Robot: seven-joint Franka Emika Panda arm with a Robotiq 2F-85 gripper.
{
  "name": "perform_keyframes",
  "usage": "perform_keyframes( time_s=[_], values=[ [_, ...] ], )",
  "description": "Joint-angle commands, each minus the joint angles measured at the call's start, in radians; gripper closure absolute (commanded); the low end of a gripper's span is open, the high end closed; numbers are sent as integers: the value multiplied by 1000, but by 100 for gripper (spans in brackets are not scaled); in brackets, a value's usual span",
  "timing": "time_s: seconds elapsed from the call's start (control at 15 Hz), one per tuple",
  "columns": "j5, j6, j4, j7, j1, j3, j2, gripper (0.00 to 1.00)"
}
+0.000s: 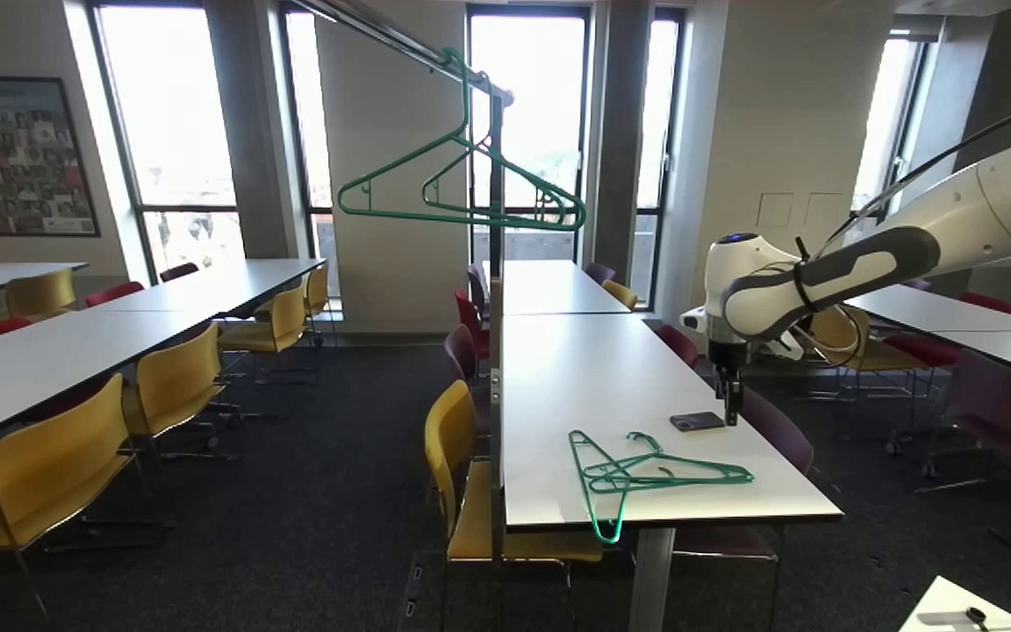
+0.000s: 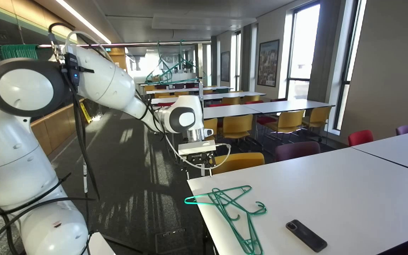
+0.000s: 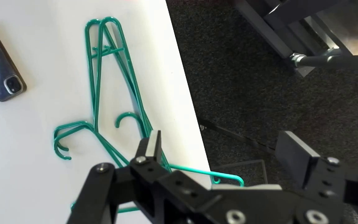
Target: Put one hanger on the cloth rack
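Note:
Several thin green hangers lie overlapping on the white table, one end reaching past the table edge. They also show in an exterior view and in the wrist view. My gripper is open and empty above the table area. In the wrist view its jaws span the table edge and dark floor; the left finger hides part of the hangers. The cloth rack has a metal top rail, also seen in an exterior view. Two green hangers hang near the rail's end.
A dark phone lies on the table beside the hangers. The rack's vertical post stands along the table side. A yellow chair is close to the table. A bunch of green hangers hangs further along the rail, behind the arm.

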Motion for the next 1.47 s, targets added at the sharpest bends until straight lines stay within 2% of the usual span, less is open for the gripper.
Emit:
perform_keyframes(
  time_s=[0.0, 0.2, 0.4, 1.07, 1.2, 1.4],
  values=[
    [50, 8, 71, -162, -22, -14, 91, 0],
    [63, -16, 108, -295, -40, -9, 138, 0],
    [41, -2, 87, -232, -50, 9, 135, 0],
    [42, -2, 104, -232, -52, 12, 145, 0],
    [58, -7, 120, -277, -51, 13, 181, 0],
    [55, 71, 129, -274, -56, 20, 256, 0]
  ],
)
